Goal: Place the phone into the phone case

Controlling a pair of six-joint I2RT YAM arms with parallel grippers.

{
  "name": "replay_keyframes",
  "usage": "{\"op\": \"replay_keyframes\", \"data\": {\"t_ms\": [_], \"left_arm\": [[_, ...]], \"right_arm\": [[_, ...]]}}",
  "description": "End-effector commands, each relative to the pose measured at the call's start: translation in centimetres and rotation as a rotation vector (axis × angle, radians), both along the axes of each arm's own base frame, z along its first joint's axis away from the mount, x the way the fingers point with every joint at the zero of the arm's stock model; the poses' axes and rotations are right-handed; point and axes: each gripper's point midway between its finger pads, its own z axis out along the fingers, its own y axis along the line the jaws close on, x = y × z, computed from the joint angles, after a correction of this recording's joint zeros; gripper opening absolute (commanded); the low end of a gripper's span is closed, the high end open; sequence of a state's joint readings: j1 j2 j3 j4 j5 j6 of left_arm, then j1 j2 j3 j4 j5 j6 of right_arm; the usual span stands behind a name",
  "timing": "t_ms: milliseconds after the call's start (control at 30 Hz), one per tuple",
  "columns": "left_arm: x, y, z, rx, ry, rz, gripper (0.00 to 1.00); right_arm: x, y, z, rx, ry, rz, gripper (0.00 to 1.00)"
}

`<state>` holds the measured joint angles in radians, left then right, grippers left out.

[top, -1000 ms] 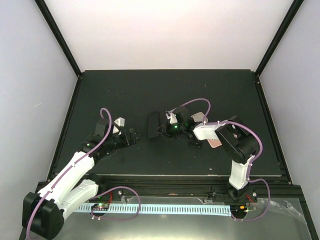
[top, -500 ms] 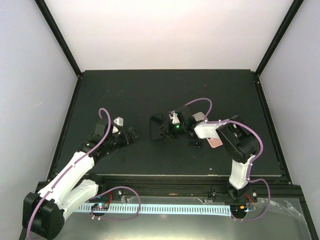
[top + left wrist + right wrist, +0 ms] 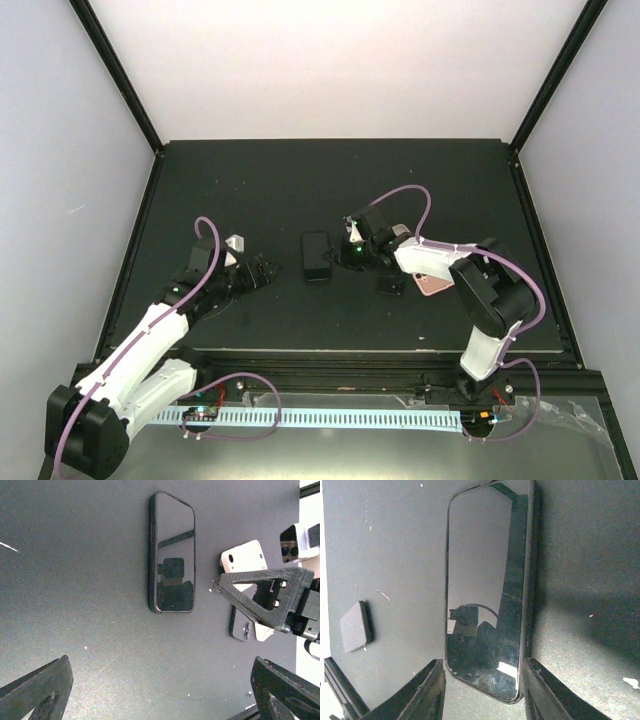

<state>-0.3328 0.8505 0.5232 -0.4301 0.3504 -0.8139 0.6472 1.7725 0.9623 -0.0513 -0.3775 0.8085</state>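
- We see the phone (image 3: 318, 256) lying flat, screen up, on the dark desk (image 3: 250, 190), at the middle of the overhead frame.
- Our right hand (image 3: 340, 259) sits just right of it, fingers parted, gripping nothing.
- Our left hand (image 3: 266, 270) stands wide open, left of the phone and apart from it.
- A pink flat item (image 3: 432, 285) lies lower right of the phone, partly under the right arm (image 3: 470, 275).
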Motion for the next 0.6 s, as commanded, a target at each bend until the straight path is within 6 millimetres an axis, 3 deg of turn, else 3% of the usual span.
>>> {"op": "replay_keyframes", "data": {"t_ms": [0,167,267,567], "left_arm": [[0.1,0.7,-0.3,0.010,0.022,0.045,0.99],[0.2,1.4,-0.9,0.027,0.034,0.092,0.99],[0.3,2.6,-1.6,0.055,0.053,0.153,0.99],[1.2,6.8,-3.2,0.102,0.076,0.373,0.99]], "right_arm": [[0.5,-0.4,1.4,-0.023,-0.061,0.013,0.40],[0.1,0.9,2.3,0.028,-0.089,0.062,0.14],[-0.1,1.5,2.2,0.049,-0.087,0.080,0.04],[-0.6,2.2,-0.5,0.031,-0.048,0.103,0.01]]}}
